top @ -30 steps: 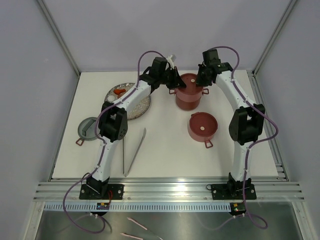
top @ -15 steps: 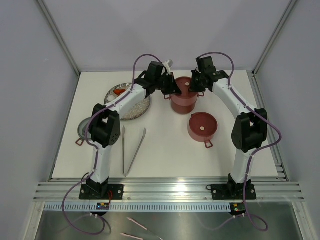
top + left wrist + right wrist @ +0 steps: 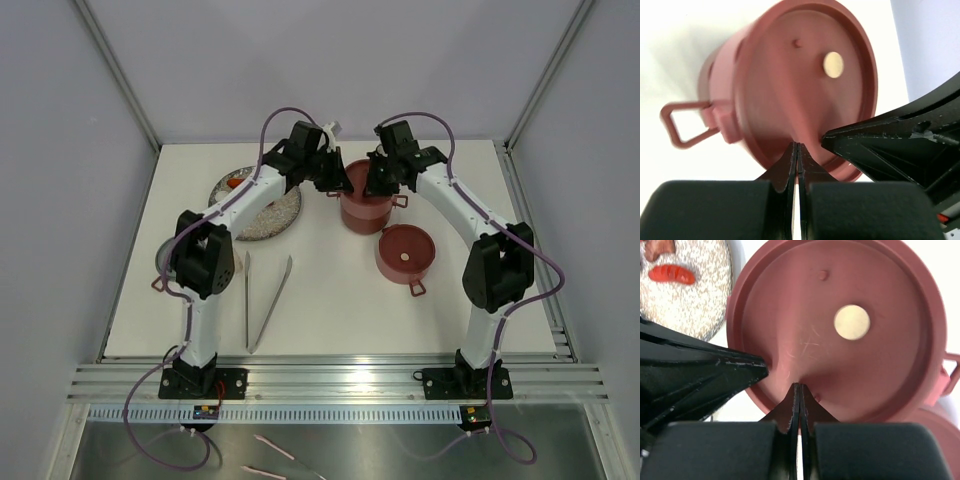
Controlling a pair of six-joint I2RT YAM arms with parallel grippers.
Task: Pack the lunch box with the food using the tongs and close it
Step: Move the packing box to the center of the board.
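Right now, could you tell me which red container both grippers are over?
The taller stack at the back, beside the speckled plate; the shorter tier sits apart, further forward.

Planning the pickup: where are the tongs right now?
In the top view, the tongs lie left of centre, on the near side of the speckled plate.

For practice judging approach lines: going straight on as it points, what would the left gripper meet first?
Probably the lunch box lid, just ahead of the shut left gripper; depth is unclear.
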